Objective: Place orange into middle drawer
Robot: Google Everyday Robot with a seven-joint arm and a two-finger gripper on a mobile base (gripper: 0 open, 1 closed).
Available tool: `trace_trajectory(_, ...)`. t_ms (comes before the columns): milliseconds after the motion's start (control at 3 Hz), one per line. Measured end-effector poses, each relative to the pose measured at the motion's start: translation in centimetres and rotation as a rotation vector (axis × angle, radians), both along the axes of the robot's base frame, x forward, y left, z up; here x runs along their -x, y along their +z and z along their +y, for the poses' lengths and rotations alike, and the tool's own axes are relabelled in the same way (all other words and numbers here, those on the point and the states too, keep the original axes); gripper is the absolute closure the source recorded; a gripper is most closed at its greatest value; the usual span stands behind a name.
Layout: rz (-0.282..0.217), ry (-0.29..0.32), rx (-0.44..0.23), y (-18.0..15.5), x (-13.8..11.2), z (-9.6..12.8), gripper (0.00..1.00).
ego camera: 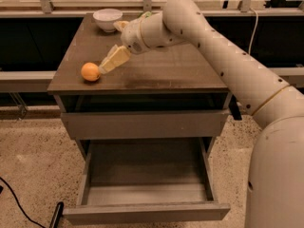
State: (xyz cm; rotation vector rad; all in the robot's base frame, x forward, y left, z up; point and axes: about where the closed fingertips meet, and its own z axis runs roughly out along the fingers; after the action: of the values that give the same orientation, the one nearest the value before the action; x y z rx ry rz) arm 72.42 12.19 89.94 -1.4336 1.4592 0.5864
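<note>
The orange (90, 71) lies on the brown tabletop (161, 75) near its front left corner. My gripper (104, 68) reaches down and to the left from the white arm, and its tip is right beside the orange's right side, at or very near touching it. The middle drawer (147, 212) is pulled out wide open below, and its grey-brown floor is bare. The uppermost drawer (142, 125) above it is shut.
A white bowl (107, 19) stands at the back left of the tabletop. A green snack bag (144, 14) lies behind my arm, mostly hidden. My arm's large white body (275, 165) fills the right side. A black cable (19, 203) lies on the floor at the left.
</note>
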Motion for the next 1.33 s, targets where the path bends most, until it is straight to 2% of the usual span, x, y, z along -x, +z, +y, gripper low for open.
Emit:
trace_trajectory(333, 0.011, 0.033, -0.009, -1.6, 0.2, 2.5, 0.0)
trace_trajectory(667, 0.075, 0.108, -0.026, -5.1, 1.0, 7.5, 0.0)
trace_trajectory(1000, 0.075, 0.108, -0.026, -5.1, 1.0, 7.5, 0.0)
trace_trajectory(1333, 0.077, 0.113, -0.026, -5.2, 1.1, 7.8, 0.18)
